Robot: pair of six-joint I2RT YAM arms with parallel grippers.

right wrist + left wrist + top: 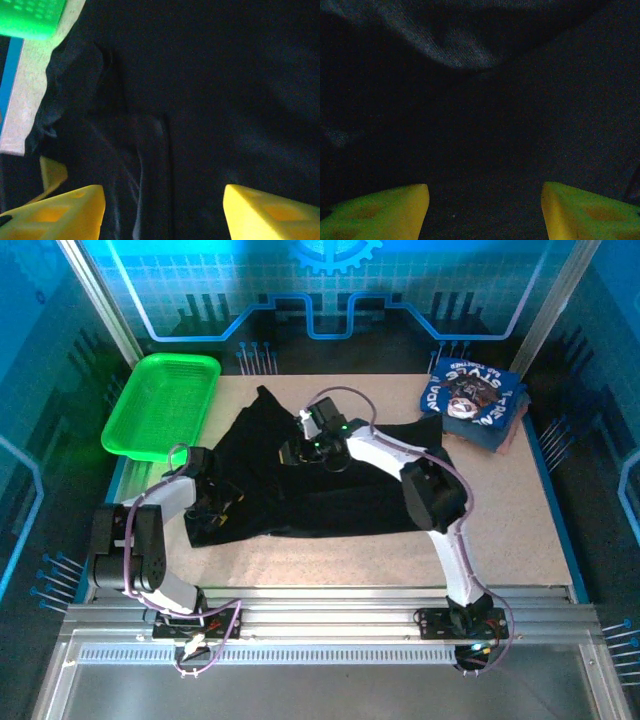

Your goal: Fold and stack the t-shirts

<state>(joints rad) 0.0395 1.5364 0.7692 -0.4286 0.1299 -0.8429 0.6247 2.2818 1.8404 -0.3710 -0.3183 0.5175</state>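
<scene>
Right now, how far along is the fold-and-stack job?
Done: folded blue t-shirts sit stacked at the far right corner. In hand: the black t-shirt lies rumpled and unfolded, with the left gripper and right gripper low over it, jaws apart. Left: fold it and add it to the pile.

This is looking like a robot lab cell: a left arm (140, 540) and a right arm (445, 540) are sitting bolted to an aluminium rail (320, 620) at the worktop's (500, 530) near edge, cables (215, 625) trailing, while blue panels (420, 280) printed with circuit lines and a gear (335, 252) are walling it in between metal posts (100, 300).
</scene>
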